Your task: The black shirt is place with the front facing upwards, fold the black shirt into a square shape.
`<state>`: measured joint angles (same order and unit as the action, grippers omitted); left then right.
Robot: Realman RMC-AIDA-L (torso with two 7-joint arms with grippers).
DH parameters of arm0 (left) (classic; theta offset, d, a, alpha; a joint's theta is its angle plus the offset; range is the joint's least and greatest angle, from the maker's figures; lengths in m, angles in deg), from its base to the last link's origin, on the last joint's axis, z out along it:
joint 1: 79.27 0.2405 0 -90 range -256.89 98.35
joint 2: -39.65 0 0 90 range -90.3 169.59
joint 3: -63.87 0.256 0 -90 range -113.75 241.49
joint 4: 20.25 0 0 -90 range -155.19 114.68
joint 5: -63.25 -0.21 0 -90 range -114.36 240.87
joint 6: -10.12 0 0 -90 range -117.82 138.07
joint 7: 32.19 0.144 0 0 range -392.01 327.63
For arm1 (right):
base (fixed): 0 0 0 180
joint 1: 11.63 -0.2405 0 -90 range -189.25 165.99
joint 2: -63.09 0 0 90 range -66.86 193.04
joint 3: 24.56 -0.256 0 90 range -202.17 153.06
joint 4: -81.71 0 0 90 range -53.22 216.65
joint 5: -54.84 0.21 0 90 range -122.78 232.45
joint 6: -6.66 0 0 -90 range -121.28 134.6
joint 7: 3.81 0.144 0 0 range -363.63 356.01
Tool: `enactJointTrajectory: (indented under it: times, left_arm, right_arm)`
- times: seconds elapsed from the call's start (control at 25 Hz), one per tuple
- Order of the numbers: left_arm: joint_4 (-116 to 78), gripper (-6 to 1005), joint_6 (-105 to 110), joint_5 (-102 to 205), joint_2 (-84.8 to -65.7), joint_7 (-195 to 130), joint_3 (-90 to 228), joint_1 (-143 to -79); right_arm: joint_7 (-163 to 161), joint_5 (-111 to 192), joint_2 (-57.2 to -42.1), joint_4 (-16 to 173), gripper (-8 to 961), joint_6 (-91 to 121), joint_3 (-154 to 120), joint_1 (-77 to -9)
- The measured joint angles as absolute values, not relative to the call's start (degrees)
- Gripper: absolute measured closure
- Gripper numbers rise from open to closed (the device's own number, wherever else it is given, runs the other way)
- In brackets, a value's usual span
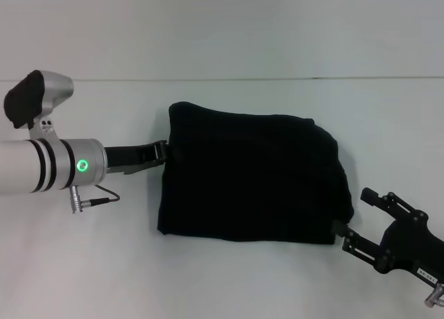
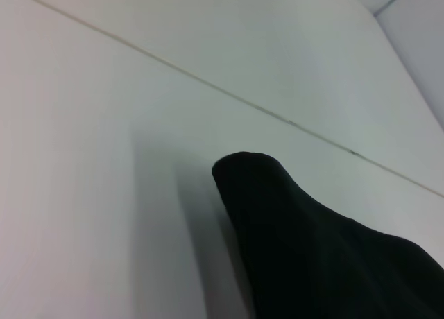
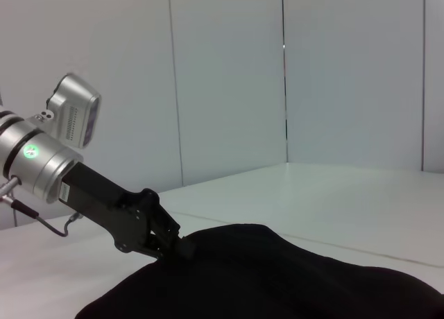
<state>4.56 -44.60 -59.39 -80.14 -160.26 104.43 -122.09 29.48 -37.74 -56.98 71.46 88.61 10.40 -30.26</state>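
The black shirt (image 1: 253, 173) lies folded on the white table (image 1: 229, 277), roughly in the middle of the head view. It forms a compact, nearly rectangular bundle with a rounded far right corner and a slightly raised far left corner. No lettering or label shows on its upper face; only plain black cloth is visible.

The left gripper (image 1: 161, 154) reaches in from the left, slanting down toward the table, and its tip meets the shirt's left edge near the far corner. In the right wrist view the same left gripper (image 3: 182, 246) has its fingers drawn together at the cloth's edge, apparently pinching the fabric there. The left wrist view shows only a raised corner of the shirt (image 2: 305, 243) against the table, with none of that arm's own fingers in sight.

The right gripper (image 1: 355, 216) sits at the near right corner of the shirt. Its two fingers are spread apart, one fingertip (image 1: 340, 227) touching or just beside the shirt's near right edge, the other finger standing clear of the cloth.
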Motion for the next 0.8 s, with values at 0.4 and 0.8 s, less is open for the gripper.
enactJointTrajectory:
  times: [0.4,0.8]
  left_arm:
    - [7.75,877,-45.90,-58.66,-81.17,-159.78,103.18,-119.59]
    - [18.13,697,-59.43,-54.29,-83.17,-142.58,101.26,-112.45]
  right_arm:
    - [29.50,-37.62,-56.98,71.52,113,88.35,9.71,-30.69]
    - [29.40,-37.62,-57.04,71.55,113,88.03,9.01,-32.68]
